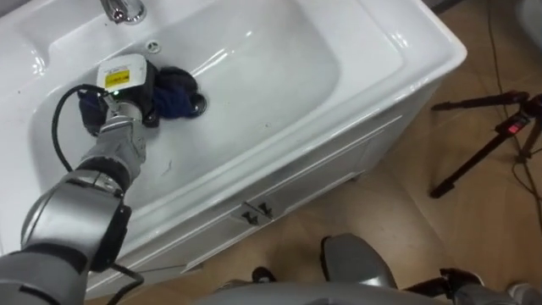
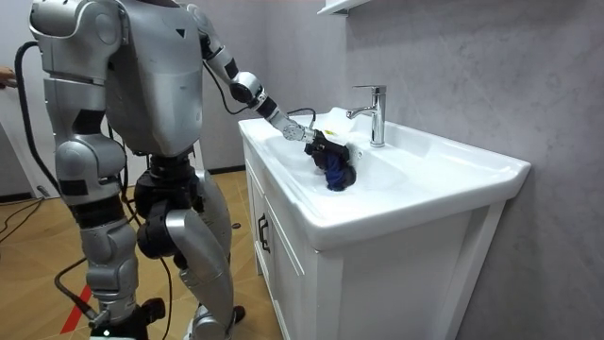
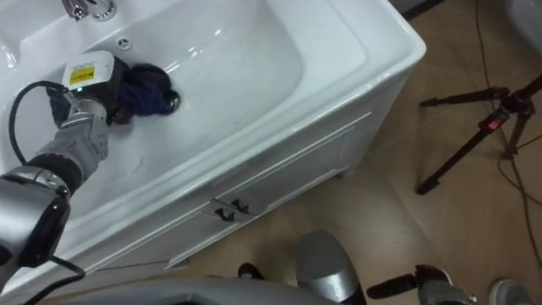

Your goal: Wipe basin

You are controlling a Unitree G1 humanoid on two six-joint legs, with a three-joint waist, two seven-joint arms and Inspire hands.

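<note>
A dark blue cloth (image 1: 175, 93) lies bunched on the bottom of the white basin (image 1: 279, 76), over the drain, just below the faucet (image 1: 123, 10). My left hand (image 1: 125, 100) reaches into the basin from the lower left and sits on the cloth's left side, fingers curled into it. In the room view the left hand (image 2: 311, 137) holds the cloth (image 2: 336, 170) against the basin's inside, near the chrome faucet (image 2: 375, 113). I stand in front of the vanity, at its left in the room view.
The basin tops a white cabinet (image 1: 339, 161) with two small door handles (image 1: 255, 212). A black tripod (image 1: 500, 135) stands on the wooden floor to the right. A grey wall (image 2: 472, 66) rises behind the basin.
</note>
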